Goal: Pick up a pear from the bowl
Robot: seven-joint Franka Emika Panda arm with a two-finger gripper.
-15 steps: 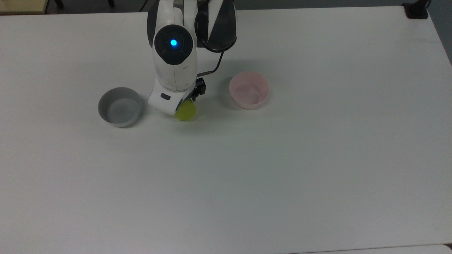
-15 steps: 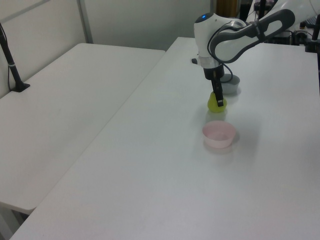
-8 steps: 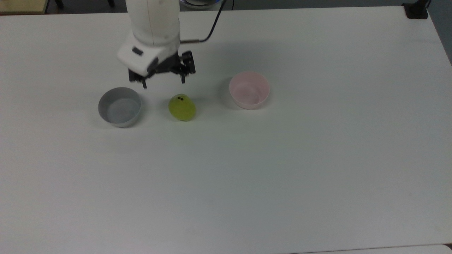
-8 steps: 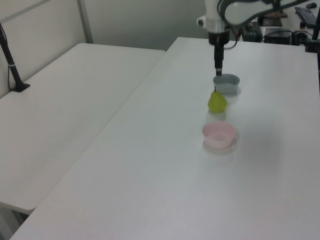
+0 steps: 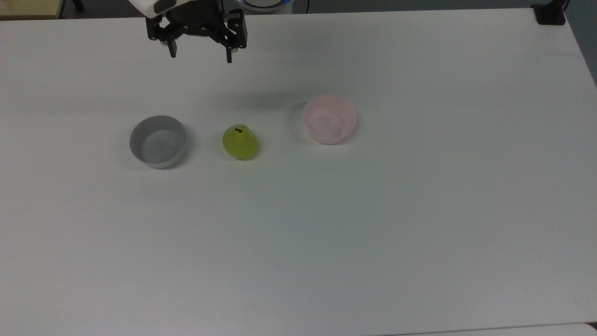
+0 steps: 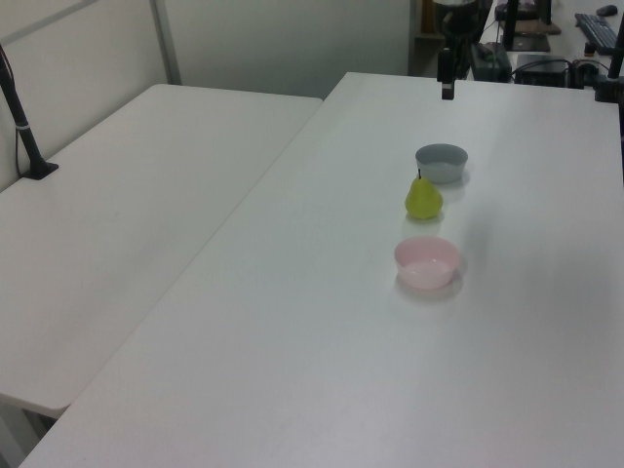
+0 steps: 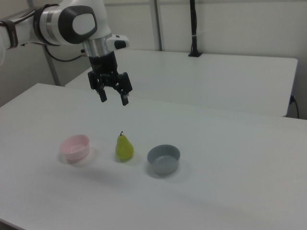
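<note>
The yellow-green pear (image 5: 240,142) (image 6: 423,198) (image 7: 124,147) stands upright on the white table, stem up, between the two bowls and inside neither. The pale pink bowl (image 5: 329,118) (image 6: 427,261) (image 7: 75,147) has nothing in it. My gripper (image 5: 200,55) (image 7: 113,99) hangs high above the table, well behind the pear in the top view, open with nothing between its fingers. In the left view the gripper (image 6: 447,93) appears edge-on at the top.
A grey bowl (image 5: 158,141) (image 6: 442,162) (image 7: 163,159) of similar size sits on the pear's other side. A second white table (image 6: 117,214) adjoins on the left view's left, with a black post (image 6: 19,117). A black clamp (image 5: 550,14) marks the top view's far right corner.
The gripper let go of the pear, opened, and rose away toward the top view's upper edge. The pear stays standing on the table between the bowls.
</note>
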